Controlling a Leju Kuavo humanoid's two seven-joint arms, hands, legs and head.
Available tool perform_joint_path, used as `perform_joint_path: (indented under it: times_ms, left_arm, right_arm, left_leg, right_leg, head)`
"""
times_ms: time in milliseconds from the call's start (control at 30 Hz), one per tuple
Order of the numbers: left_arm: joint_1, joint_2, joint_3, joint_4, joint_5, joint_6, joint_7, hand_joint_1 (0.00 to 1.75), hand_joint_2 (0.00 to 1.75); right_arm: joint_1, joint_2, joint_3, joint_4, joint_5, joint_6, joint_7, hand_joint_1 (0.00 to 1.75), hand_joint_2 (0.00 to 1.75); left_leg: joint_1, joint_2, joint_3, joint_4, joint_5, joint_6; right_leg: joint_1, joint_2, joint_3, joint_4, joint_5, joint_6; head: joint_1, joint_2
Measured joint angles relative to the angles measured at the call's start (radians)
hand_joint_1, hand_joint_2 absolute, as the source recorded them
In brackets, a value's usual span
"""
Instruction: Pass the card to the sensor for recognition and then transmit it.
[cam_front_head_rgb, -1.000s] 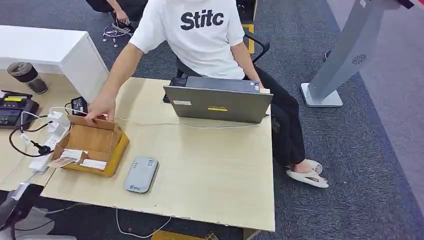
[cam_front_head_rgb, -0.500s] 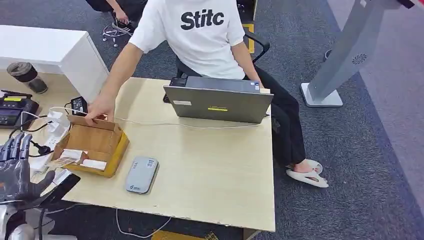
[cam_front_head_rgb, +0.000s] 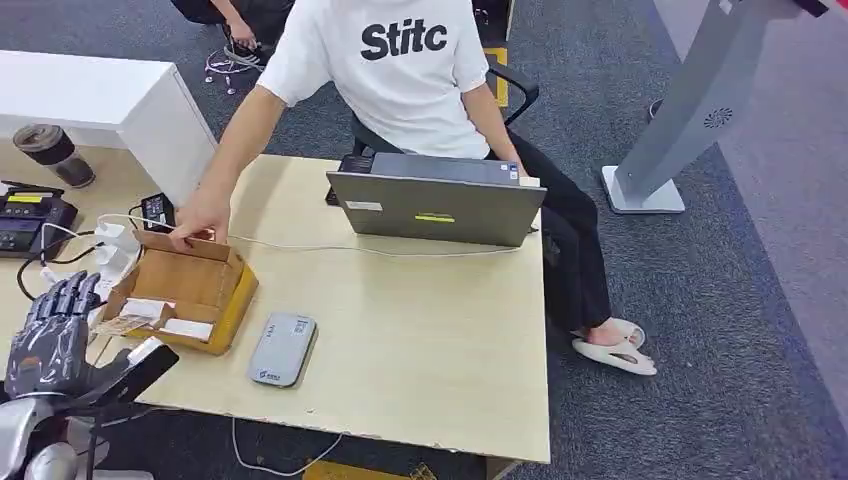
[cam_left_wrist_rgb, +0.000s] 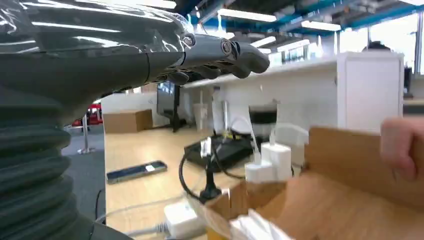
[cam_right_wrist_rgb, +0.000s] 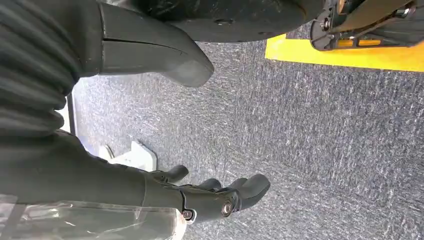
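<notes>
From the head view the left hand (cam_front_head_rgb: 48, 345) hangs at the near left corner of the table (cam_front_head_rgb: 420, 330), fingers spread and holding nothing, just short of the open cardboard box (cam_front_head_rgb: 185, 290); its wrist view adds what lies beyond, a black desk phone (cam_left_wrist_rgb: 227, 150) and a white power strip (cam_left_wrist_rgb: 182, 220) with plugs. The cards (cam_front_head_rgb: 160, 315) are pale flat slips in the box's near end, long sides running roughly left to right, and a person's hand (cam_front_head_rgb: 200, 215) grips the far flap. The right hand (cam_right_wrist_rgb: 215, 197) hangs over grey carpet (cam_right_wrist_rgb: 325, 140), fingers loosely apart and empty.
</notes>
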Motion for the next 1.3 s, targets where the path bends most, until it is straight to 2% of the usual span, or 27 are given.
perform_joint_path:
  times_ms: [133,267,667,967,1300]
  left_arm:
    - [0.037,0.061,-0.035,-0.043,0.024,-0.137,0.036,0.0,1.75]
    - [0.051,0.105,-0.045,-0.061,0.01,-0.176,0.06,0.0,1.75]
    - [0.01,0.12,-0.071,-0.014,-0.083,-0.11,0.08,0.0,1.75]
    - [-0.024,0.141,-0.078,0.051,-0.103,-0.107,0.078,0.0,1.75]
    - [-0.056,0.145,-0.088,0.124,-0.119,-0.108,0.072,0.0,1.75]
  right_arm:
    - [0.0,0.0,0.0,0.0,-0.005,-0.002,0.0,0.0,1.75]
    - [0.0,0.0,0.0,0.0,-0.004,-0.002,0.004,0.0,1.75]
    - [0.0,0.0,0.0,0.0,0.003,0.001,0.004,0.0,1.75]
    - [0.0,0.0,0.0,0.0,0.003,-0.001,0.007,0.0,1.75]
    - [0.0,0.0,0.0,0.0,0.015,-0.001,0.007,0.0,1.75]
  left_leg:
    - [0.0,0.001,0.0,0.0,0.0,0.0]
    - [0.0,0.0,0.0,0.0,0.0,0.0]
    - [0.0,0.0,0.0,0.0,0.0,0.0]
    - [0.0,0.0,0.0,0.0,0.0,0.0]
    - [0.0,0.0,0.0,0.0,0.0,0.0]
  right_leg:
    - [0.0,0.0,0.0,0.0,0.0,0.0]
    - [0.0,0.0,0.0,0.0,0.0,0.0]
    - [0.0,0.0,0.0,0.0,0.0,0.0]
    - [0.0,0.0,0.0,0.0,0.0,0.0]
    - [0.0,0.0,0.0,0.0,0.0,0.0]
  head:
    - [0.0,0.0]
    - [0.0,0.0]
    - [0.0,0.0]
    - [0.0,0.0]
    - [0.0,0.0]
